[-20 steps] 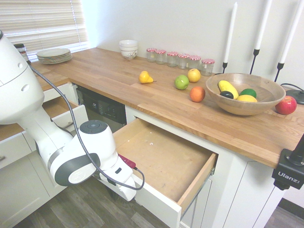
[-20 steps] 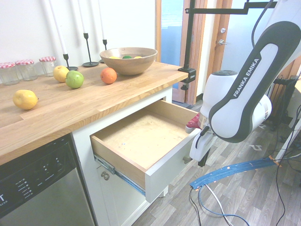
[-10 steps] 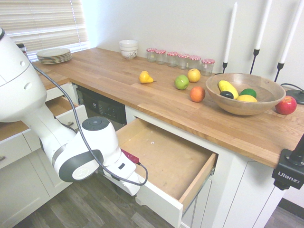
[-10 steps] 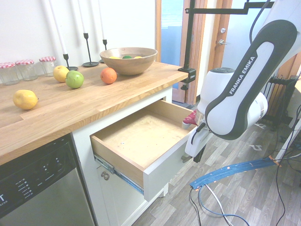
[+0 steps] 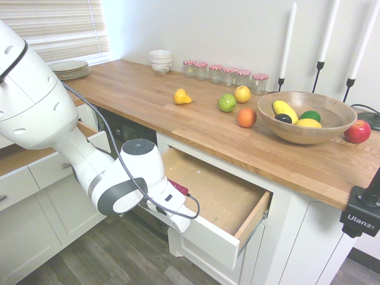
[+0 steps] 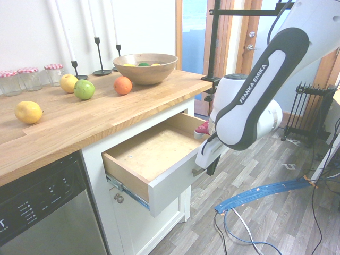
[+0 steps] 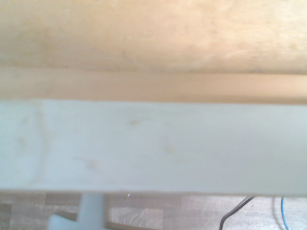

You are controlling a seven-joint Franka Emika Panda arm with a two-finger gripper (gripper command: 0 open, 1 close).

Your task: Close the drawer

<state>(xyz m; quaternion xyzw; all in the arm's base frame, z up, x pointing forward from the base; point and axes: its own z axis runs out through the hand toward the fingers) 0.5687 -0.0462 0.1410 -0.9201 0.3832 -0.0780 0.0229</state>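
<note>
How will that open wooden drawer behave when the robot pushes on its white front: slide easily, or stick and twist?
The drawer will probably slide easily: it looks empty, and a metal runner shows under its side. It should stay stiff, being solid wood with a flat white front. The gripper sits near the middle of the front, so it should hardly skew.

The drawer (image 5: 219, 205) juts partly out below the bench (image 5: 178, 127), right of the dishwasher (image 5: 127, 133). The claw (image 6: 204, 162) sits against the drawer's front. On the bench, a bowl (image 5: 306, 117) stands right of loose fruit (image 5: 227, 103), jars (image 5: 222, 72) behind.
</note>
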